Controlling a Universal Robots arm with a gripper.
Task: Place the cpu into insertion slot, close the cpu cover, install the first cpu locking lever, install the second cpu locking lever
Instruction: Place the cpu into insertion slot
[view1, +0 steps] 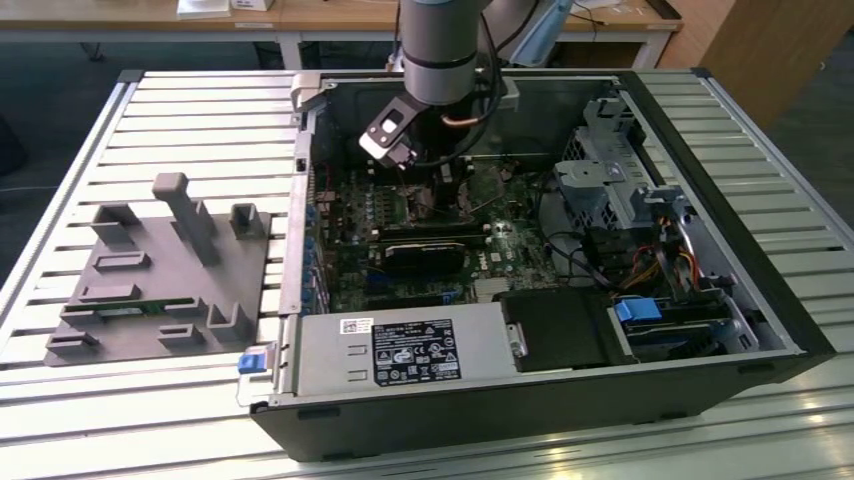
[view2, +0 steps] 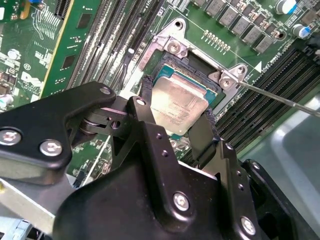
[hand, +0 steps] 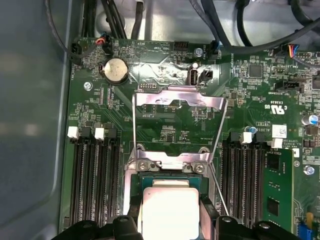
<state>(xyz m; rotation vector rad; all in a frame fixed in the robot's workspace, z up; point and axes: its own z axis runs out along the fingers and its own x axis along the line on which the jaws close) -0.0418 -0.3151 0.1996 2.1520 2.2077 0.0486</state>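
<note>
Even, fairly bright light falls on the slatted table (view1: 747, 130), and in the exterior view white glare streaks run along its near edge. The inside of the computer case (view1: 534, 410) lies in dimmer shade. In both wrist views the cpu (hand: 170, 212) top gleams pale. The cpu cover (hand: 210, 100) throws soft glare.

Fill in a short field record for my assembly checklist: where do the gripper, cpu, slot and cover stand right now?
cpu: metal top up, over the insertion slot; whether seated, cannot tell
gripper: shut on the cpu, fingers on two opposite edges
cpu cover: swung open, clear of the slot
</note>
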